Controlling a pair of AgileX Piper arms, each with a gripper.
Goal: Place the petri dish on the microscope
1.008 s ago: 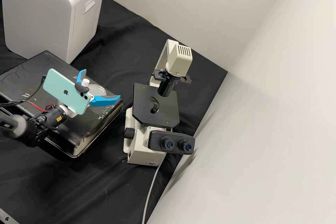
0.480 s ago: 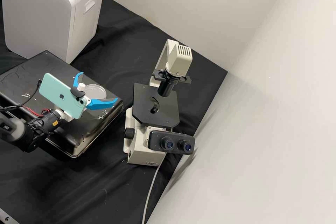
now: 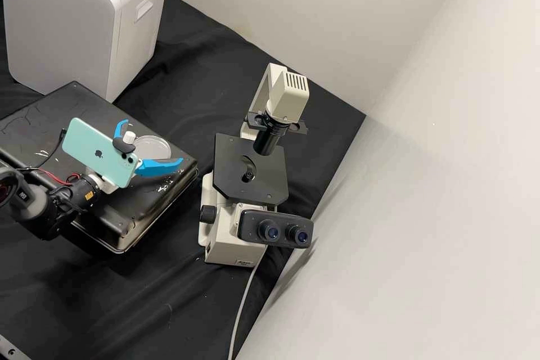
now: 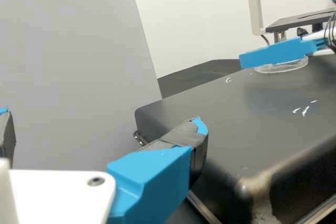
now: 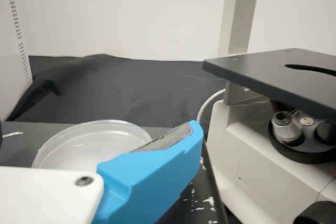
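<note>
A clear petri dish (image 3: 151, 147) lies on the top of a black case (image 3: 34, 129), near the case's right corner. My right gripper (image 3: 147, 146) is open, and its blue fingers (image 3: 160, 166) stand on either side of the dish. In the right wrist view the dish (image 5: 86, 142) lies just beyond one blue finger (image 5: 157, 161). To the right stands the beige microscope (image 3: 230, 236) with a bare black stage (image 3: 250, 171), also seen as the stage (image 5: 273, 74). My left gripper (image 4: 100, 119) is open beside the case (image 4: 252, 124), far from the dish (image 4: 281, 65).
A white appliance (image 3: 84, 17) stands at the back left behind the case. The microscope's cable (image 3: 242, 304) runs forward off the black cloth. A pale wall closes the right side. The eyepieces (image 3: 278, 230) jut out toward the front.
My right gripper has drawn back a little to the left and sunk lower, still open around the dish. The dish and the microscope have not moved.
</note>
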